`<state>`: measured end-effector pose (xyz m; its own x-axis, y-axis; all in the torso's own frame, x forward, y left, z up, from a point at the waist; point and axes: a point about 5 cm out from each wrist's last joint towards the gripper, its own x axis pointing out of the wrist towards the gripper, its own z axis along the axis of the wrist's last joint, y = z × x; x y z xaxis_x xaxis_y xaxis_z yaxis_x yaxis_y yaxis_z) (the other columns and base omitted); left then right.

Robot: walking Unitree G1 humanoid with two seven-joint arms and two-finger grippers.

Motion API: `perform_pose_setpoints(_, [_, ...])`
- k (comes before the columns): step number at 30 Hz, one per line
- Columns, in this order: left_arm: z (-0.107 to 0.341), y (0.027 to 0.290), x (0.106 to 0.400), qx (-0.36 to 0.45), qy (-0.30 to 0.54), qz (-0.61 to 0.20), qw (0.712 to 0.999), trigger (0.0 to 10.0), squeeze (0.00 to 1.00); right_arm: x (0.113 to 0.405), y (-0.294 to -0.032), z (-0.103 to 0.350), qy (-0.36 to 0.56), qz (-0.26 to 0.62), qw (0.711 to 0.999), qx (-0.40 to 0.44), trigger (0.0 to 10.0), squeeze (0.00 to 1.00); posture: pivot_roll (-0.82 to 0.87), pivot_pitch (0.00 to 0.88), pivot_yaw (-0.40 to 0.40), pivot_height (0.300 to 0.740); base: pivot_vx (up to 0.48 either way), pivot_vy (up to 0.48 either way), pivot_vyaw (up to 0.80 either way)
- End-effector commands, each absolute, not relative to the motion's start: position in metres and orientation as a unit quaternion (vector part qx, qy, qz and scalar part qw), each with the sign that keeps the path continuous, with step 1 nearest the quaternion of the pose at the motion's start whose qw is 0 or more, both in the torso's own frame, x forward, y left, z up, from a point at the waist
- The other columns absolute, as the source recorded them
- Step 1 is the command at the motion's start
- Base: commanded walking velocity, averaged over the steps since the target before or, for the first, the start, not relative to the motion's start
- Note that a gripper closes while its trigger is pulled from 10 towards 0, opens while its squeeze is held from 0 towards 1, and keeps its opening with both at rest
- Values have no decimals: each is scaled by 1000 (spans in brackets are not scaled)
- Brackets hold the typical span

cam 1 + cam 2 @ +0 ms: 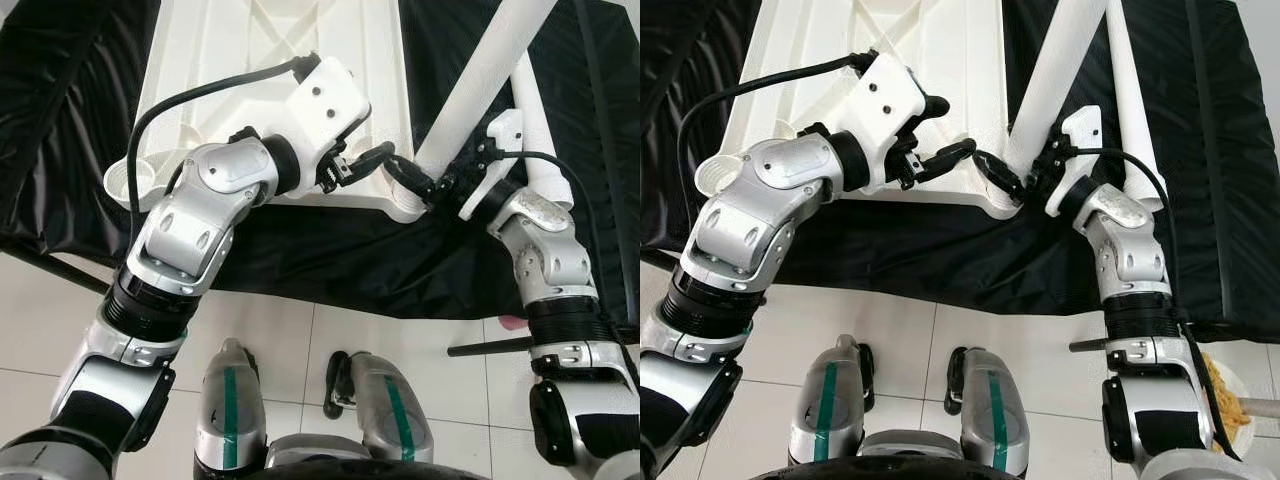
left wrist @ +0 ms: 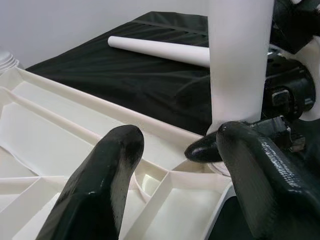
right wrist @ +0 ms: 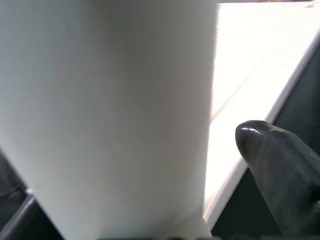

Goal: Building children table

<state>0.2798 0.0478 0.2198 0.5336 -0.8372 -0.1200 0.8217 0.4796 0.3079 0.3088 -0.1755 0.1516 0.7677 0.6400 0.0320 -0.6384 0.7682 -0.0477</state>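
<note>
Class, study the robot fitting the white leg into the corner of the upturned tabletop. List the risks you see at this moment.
1. The leg stands about upright in the tabletop corner socket, but it may jam or seat crookedly.
2. The right claw is open around the leg low, near its base; the long top could swing and slip.
3. The left claw hovers open at that corner, close to the right one; the fingers could collide.
4. A spare leg lies on the black cloth and might roll.
</note>
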Motion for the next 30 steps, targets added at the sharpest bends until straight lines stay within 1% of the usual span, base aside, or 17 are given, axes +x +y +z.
perform_pose_setpoints(1, [216,47,277,165,-16,-492,855,10000,0,308,-175,148,-19,307,951,-19,10000,1000,96,96,-46,740,0,0,0])
perform_pose_setpoints(2, [215,47,276,165,-13,-496,852,10000,0,307,-174,147,-21,288,957,-13,10000,1000,95,95,-49,740,0,0,0])
perform_pose_setpoints(4, [214,47,275,165,-12,-498,851,10000,0,307,-173,147,-22,276,961,-8,10000,1000,95,95,-49,740,0,0,0])
perform_pose_setpoints(5, [212,47,274,167,-10,-503,848,10000,0,306,-173,148,-23,254,967,-1,10000,0,95,93,-52,740,0,0,0])
perform_pose_setpoints(8, [210,48,272,171,-7,-508,844,10000,0,302,-169,152,-38,195,980,10,10000,0,96,88,-57,740,0,0,0])
perform_pose_setpoints(15, [210,48,272,171,-7,-508,844,10000,0,302,-169,152,-38,195,980,10,10000,0,96,88,-57,740,0,0,0])
perform_pose_setpoints(17, [209,48,272,171,-7,-507,845,10000,0,301,-168,152,-42,182,982,9,10000,0,97,86,-59,740,0,0,0])
perform_pose_setpoints(19, [208,47,271,169,-7,-505,846,10000,0,291,-153,153,-49,83,995,1,10000,0,101,71,-72,740,0,0,0])
perform_pose_setpoints(20, [208,47,271,169,-7,-505,846,10000,0,291,-153,153,-49,83,995,1,10000,0,101,71,-72,740,0,0,0])
perform_pose_setpoints(21, [207,47,270,169,-7,-504,847,10000,0,285,-148,156,-50,8,999,-1,10000,0,103,69,-73,740,0,0,0])
perform_pose_setpoints(27, [207,47,269,169,-8,-504,847,10000,0,282,-147,154,-40,-15,999,11,10000,0,106,64,-78,740,0,0,0])
perform_pose_setpoints(28, [207,47,269,169,-8,-504,847,10000,0,282,-147,152,-34,-16,999,12,9490,0,107,62,-79,740,0,0,0])
perform_pose_setpoints(29, [207,46,269,169,-8,-504,847,10000,0,283,-148,152,-34,-17,999,12,7137,0,107,60,-80,740,0,0,0])
perform_pose_setpoints(30, [207,46,269,169,-8,-504,847,10000,0,283,-148,152,-34,-19,999,12,7137,0,107,59,-80,740,0,0,0])
